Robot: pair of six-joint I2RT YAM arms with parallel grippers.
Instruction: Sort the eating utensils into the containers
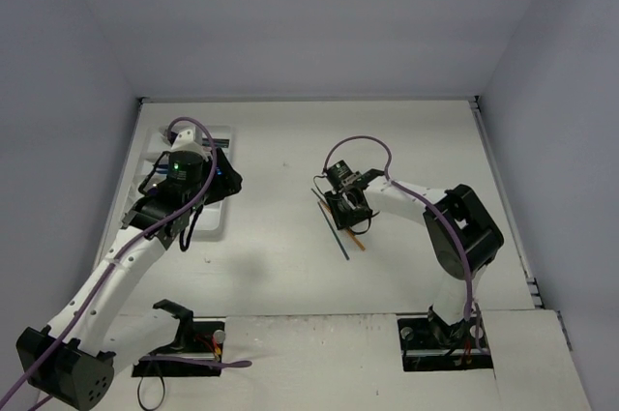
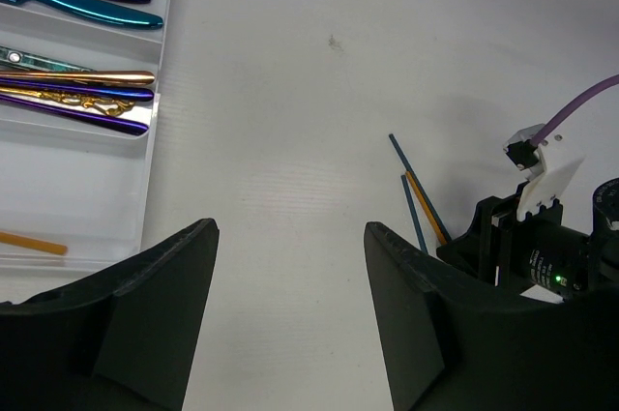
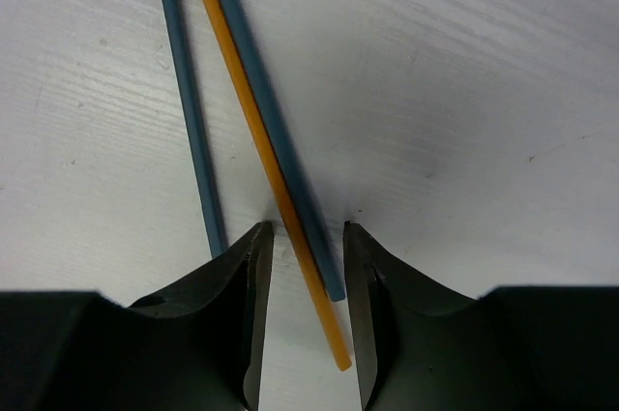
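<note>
fingers (image 2: 145, 324) apart above table (image 2: 319, 92); coloured utensils (image 2: 77, 92) in tray compartments (image 2: 68, 189) at left; thin sticks (image 2: 418, 189) right.

A white bench (image 1: 290, 266) fills the floor of a plain booth. Three smooth walls in pale grey-lavender close it in: a back wall (image 1: 309, 14), a left wall (image 1: 58, 121) and a right wall (image 1: 561, 140) that slant outward toward the top of the overhead view. A thin dark seam (image 1: 309, 99) runs where the bench meets the back wall. Up close the bench shows fine parallel grain and a small dark speck (image 2: 335, 42). The light is even and soft, casting faint blurred shadows.
</note>
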